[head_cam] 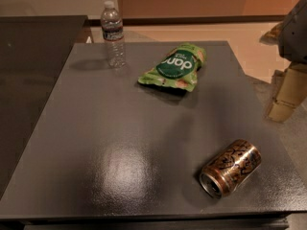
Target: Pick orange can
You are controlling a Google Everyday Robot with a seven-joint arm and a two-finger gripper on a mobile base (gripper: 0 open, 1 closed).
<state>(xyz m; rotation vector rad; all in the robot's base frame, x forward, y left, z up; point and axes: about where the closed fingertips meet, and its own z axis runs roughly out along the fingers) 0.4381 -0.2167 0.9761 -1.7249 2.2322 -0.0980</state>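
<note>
The can is lying on its side at 5 o'clock on the bench, near its front edge. The gripper is hanging at 3 o'clock, off the bench, touching nothing; how far its jaws are standing open I cannot tell.

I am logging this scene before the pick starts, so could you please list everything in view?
orange can: one, coppery orange with a black pattern, lying on its side near the table's front right corner.
snack bag: one, green, lying flat at the far middle of the table.
water bottle: one, clear with a white cap, upright at the table's far left.
table: one, dark grey, filling most of the view.
side counter: one, darker grey, along the left.
claw: one, beige, at the right edge beyond the table's side, well apart from the orange can.
</note>
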